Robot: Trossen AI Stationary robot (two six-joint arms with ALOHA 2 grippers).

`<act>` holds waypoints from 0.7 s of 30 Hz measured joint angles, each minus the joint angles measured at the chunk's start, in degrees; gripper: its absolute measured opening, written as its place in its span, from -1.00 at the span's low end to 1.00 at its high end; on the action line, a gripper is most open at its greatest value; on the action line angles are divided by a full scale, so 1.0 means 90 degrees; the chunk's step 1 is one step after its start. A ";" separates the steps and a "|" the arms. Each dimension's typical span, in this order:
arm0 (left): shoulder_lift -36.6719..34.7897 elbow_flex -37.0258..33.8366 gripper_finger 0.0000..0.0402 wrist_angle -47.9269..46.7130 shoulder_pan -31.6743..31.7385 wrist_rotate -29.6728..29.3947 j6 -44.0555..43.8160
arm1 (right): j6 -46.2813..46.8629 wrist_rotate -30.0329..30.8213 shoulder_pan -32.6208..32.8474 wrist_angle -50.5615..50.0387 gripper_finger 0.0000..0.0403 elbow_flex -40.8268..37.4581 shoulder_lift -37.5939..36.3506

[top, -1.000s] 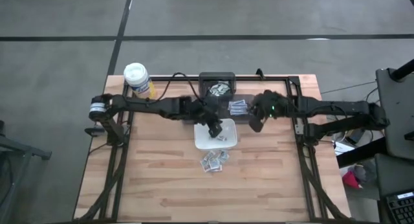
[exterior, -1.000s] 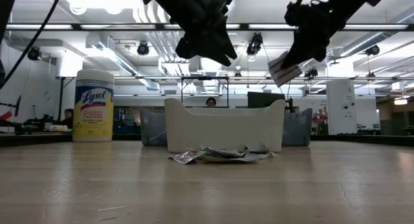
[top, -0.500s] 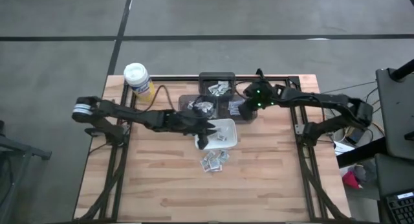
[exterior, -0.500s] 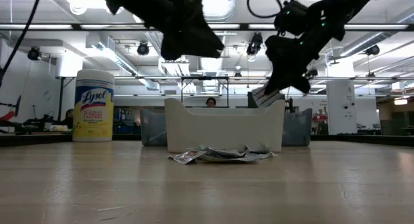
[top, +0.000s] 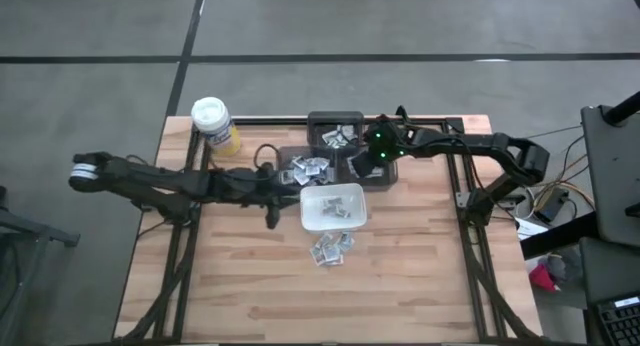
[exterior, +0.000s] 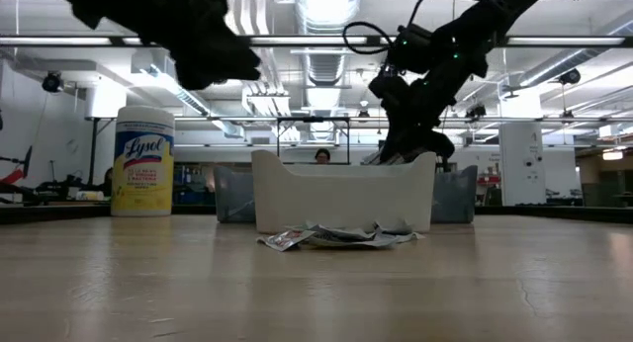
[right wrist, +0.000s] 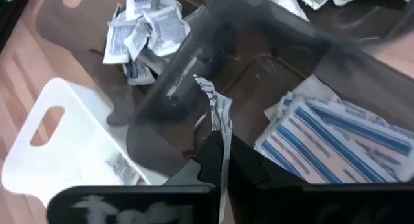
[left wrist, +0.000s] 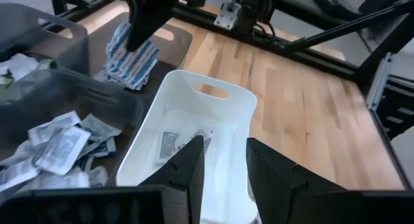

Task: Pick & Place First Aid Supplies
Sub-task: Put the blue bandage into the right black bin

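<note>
Sorting in progress, judged partly done. A few flat packets (left wrist: 169, 141) are seen lying on the floor of the white dish (top: 352, 198), which stands near the middle of the bench (top: 240, 286); a small heap of loose packets (top: 330, 248) remains on the bare wood just beside the dish's near edge, and more crumpled ones (top: 311, 167) sit in the dark trays (top: 335, 121) toward the bench's far edge. A fanned stack of blue-striped packets (right wrist: 336, 136) is also seen in one tray.

The right gripper (right wrist: 223, 159) is held over the dark tray beside the dish's far right corner, its fingers clenched on one thin packet (right wrist: 218, 114) that stands edge-on between them. The left gripper (left wrist: 223, 166) is held off the dish's left edge, its fingers parted and nothing between them.

Materials: the packets are thin, creased paper or foil sachets, white-grey with bluish print; the dish is smooth, rigid white plastic, rectangular with rounded corners and cut-out handles; the trays are dark translucent plastic; the bench top is pale jointed wood. A yellow canister (top: 213, 123) with a white lid stands at the far left corner.
</note>
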 joint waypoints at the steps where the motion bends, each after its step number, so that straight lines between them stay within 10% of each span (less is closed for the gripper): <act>1: -0.0183 -0.0132 -0.46 -0.0003 0.0000 0.0000 -0.0007 | 0.0035 0.0013 0.0000 -0.0025 -0.96 0.0065 0.0070; 21: -0.1596 -0.1212 -0.46 -0.0006 -0.0002 0.0294 0.0148 | 0.0087 0.0673 -0.0002 -0.1251 -0.96 0.0605 0.0403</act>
